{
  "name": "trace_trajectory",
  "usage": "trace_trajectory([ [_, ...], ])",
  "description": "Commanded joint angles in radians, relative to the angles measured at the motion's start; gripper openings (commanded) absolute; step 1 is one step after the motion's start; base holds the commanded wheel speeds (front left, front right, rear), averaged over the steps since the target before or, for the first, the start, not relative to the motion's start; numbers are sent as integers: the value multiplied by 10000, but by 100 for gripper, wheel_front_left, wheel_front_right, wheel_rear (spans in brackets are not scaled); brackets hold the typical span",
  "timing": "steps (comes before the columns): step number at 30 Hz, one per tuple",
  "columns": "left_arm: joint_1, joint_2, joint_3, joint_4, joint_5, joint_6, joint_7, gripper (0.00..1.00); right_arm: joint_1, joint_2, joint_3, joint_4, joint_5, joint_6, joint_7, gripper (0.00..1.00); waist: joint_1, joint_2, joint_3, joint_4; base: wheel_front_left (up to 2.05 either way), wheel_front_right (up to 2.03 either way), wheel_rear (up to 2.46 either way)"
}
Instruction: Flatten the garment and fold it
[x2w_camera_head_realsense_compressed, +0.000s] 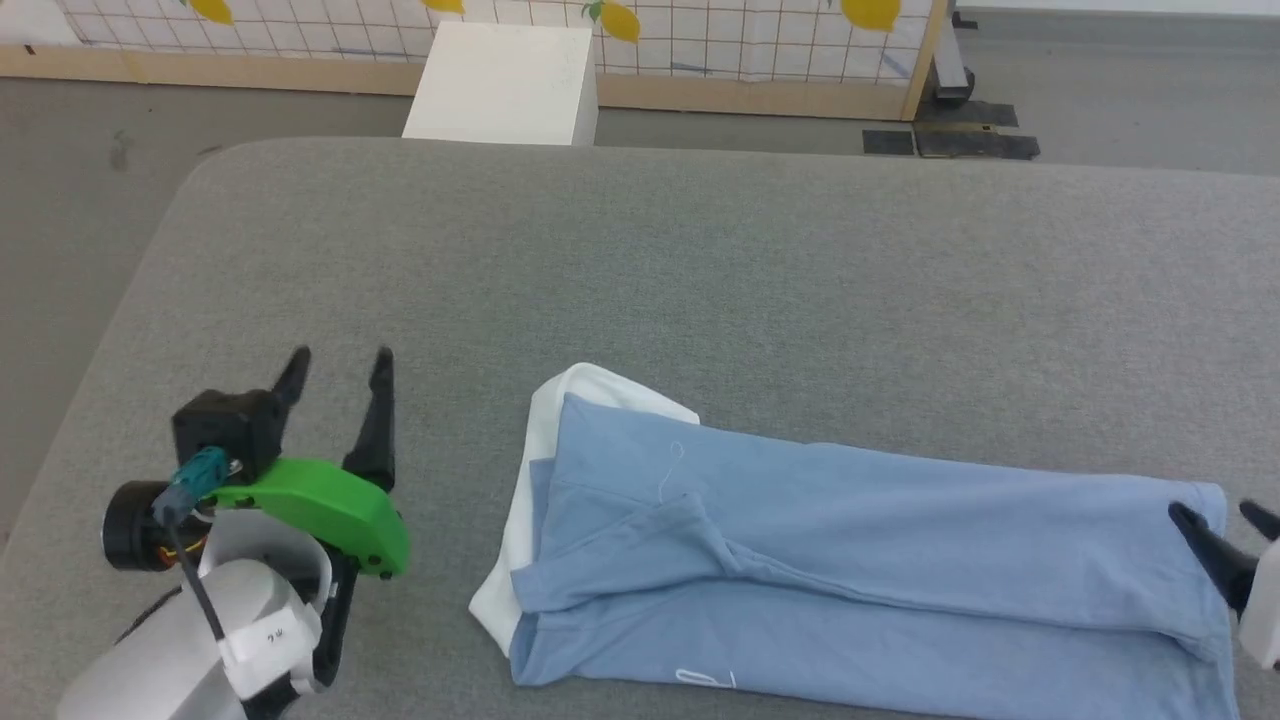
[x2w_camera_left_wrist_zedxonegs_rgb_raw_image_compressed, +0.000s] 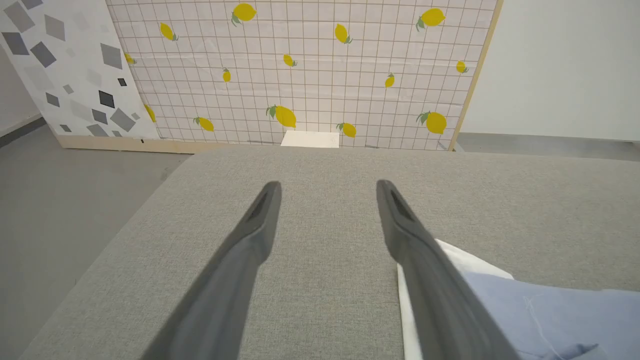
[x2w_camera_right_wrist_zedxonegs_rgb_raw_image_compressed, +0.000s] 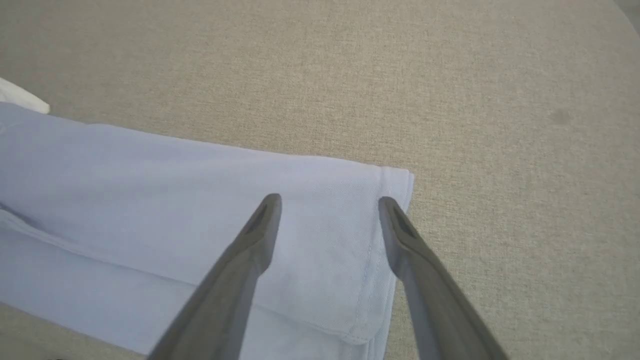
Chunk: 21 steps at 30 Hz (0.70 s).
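Both end effectors gaped empty: left end effector (x2w_camera_head_realsense_compressed: 342, 360) left of the folded garment (x2w_camera_head_realsense_compressed: 850, 540) on the worktop (x2w_camera_head_realsense_compressed: 700, 250), right end effector (x2w_camera_head_realsense_compressed: 1212, 515), half cut off, at its right end; white box (x2w_camera_head_realsense_compressed: 505, 85) beyond.

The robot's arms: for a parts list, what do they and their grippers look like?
The left gripper has two long dark tapering fingers on a black block, a bright green shell, a teal plug with black cable, and a white forearm. The right gripper shows matching dark fingers beside a white casing.
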Motion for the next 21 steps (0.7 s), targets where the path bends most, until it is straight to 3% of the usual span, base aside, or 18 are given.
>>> trace_trajectory([
  [1, 397, -263, 564, -295, 603, 117, -69, 100, 265, 332, -270, 33, -358, -15, -47, 100, 1, 0, 0, 67, 0, 0, 0],
  [4, 1258, -615, 1617, -834, 1853, 40, -73, 100, 537, 941, -916, 138, -979, -15, 36, 100, 1, 0, 20, 124, 0, 0, 0],
  [9, 2683, -1086, 2763, -1191, 3624, -551, -76, 100, 742, 1809, -1960, 430, -1925, -15, 288, 100, 1, 0, 90, 203, 0, 0, 0],
  [15, 3644, -1320, 3122, -1239, 5438, -1347, -76, 100, 727, 2438, -2817, 904, -2629, -15, 577, 100, 1, 0, 281, 335, 0, 0, 0],
  [21, 3981, -1675, 3397, -1205, 6459, -1791, -77, 100, 561, 2800, -3326, 1461, -2861, -15, 802, 100, 1, 0, 583, 497, 0, 0, 0],
])
